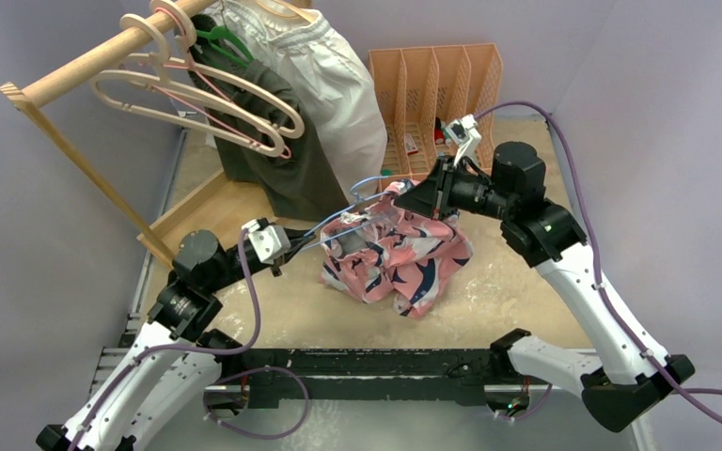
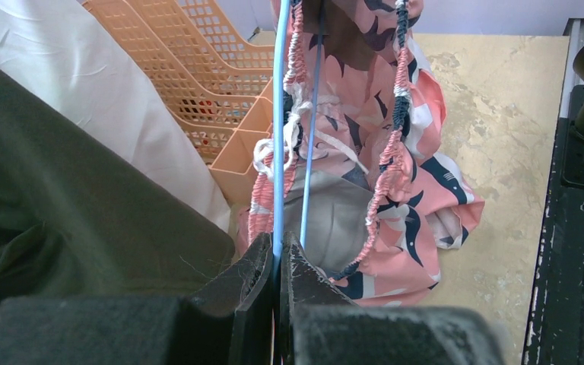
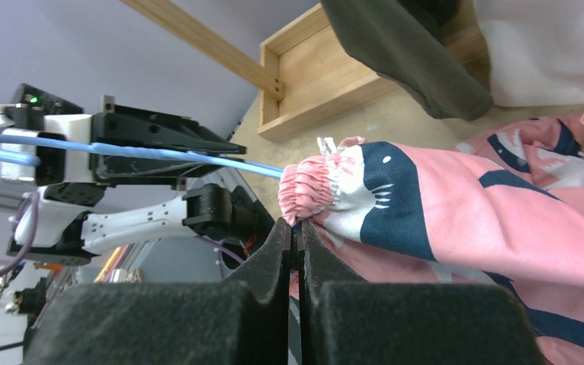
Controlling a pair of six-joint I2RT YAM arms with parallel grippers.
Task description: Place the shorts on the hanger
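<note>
Overhead and wrist views. The left gripper (image 2: 277, 262) is clamped on one wire of the light-blue hanger (image 2: 277, 114), with a small gap between the jaws. From there the hanger's two wires run away to the far right and pass between the gathered waistband edges of the pink shark-print shorts (image 1: 404, 263). The white drawstring is tangled against the gripped wire. The right gripper (image 3: 295, 236) is pinched closed on the ruffled waistband, holding that edge raised just right of the hanger's far end. The rest of the shorts is bunched on the table (image 1: 517, 282) at mid-scene, between the two grippers. An orange slotted rack (image 1: 437, 94) stands farther back, and an olive garment (image 1: 287, 160) and a white garment (image 1: 338, 89) hang at far left.
</note>
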